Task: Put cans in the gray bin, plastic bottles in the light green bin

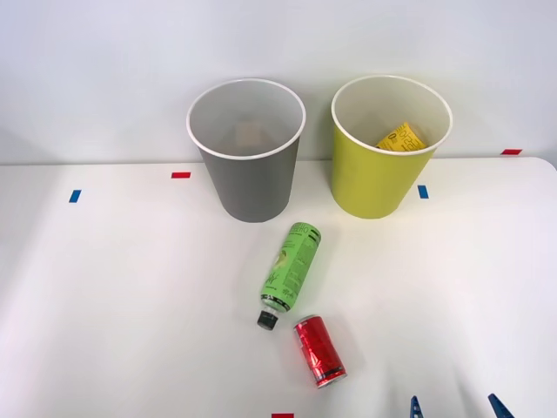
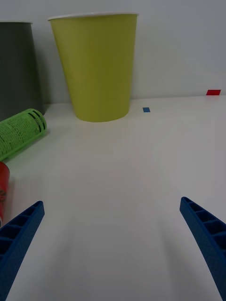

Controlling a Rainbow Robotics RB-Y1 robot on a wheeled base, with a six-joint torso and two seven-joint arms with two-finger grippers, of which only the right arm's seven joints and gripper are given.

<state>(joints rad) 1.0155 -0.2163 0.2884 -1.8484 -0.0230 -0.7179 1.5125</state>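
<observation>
From the front view, you see the gray bin (image 1: pixel 246 152) and the light green bin (image 1: pixel 390 148) standing side by side at the back of the white table (image 1: pixel 104 296), a yellow wrapper (image 1: pixel 401 138) lying inside the green one. The green bottle (image 1: pixel 291 272) lies nearer you, cap toward you, with the red can (image 1: pixel 319 350) just beside that cap. Your right gripper (image 1: pixel 456 407) peeks in at the bottom edge, to the right of the can.

From the right wrist view, your gripper (image 2: pixel 113 244) stands wide open over bare table; bottle (image 2: pixel 19 131) and can (image 2: pixel 3 188) sit off to one side, and the light green bin (image 2: pixel 96 66) rises ahead, with the gray bin (image 2: pixel 16 66) beside it.
</observation>
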